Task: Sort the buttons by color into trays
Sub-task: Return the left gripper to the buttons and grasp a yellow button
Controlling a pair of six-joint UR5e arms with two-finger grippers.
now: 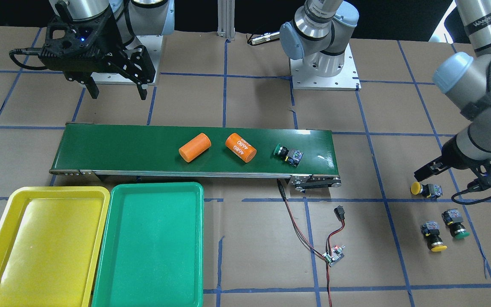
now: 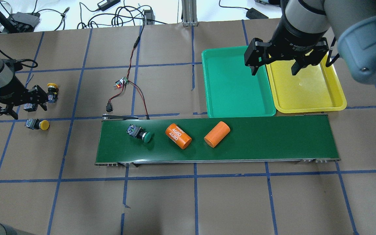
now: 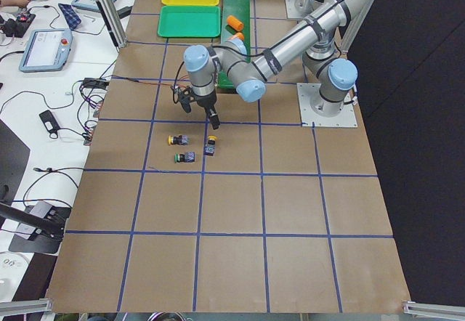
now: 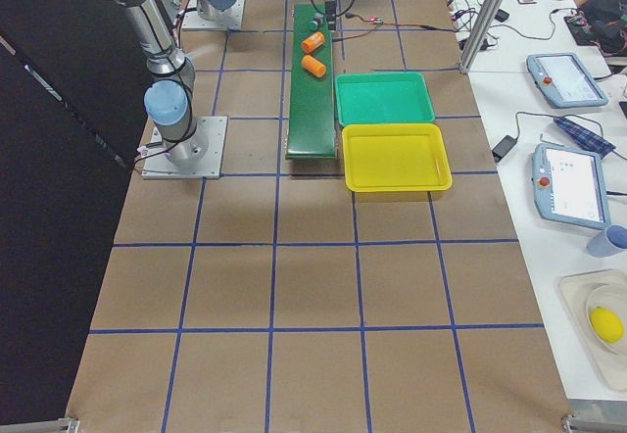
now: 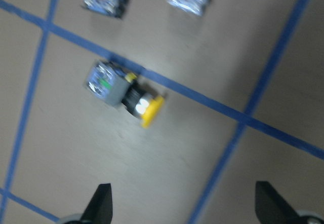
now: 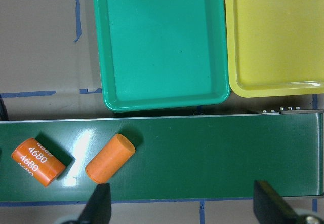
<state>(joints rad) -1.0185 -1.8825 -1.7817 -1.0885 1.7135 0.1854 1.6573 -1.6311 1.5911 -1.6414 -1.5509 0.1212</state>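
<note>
One green button [image 1: 288,154] lies on its side on the conveyor belt [image 1: 122,149]. A yellow button [image 1: 425,189] lies on the paper just below my left gripper [image 1: 450,181], which is open and empty. In the left wrist view this yellow button [image 5: 126,95] lies ahead of the spread fingertips [image 5: 101,203]. A second yellow button [image 1: 435,238] and a green button [image 1: 454,224] lie beside it. My right gripper [image 2: 274,70] is open and empty, high over the bare part of the conveyor belt. Both trays are empty.
Two orange cylinders [image 1: 194,147] [image 1: 241,147], one marked 4680, lie on the belt between the green button and the trays. A small circuit board [image 1: 333,256] with red and black wires lies on the paper near the belt's end.
</note>
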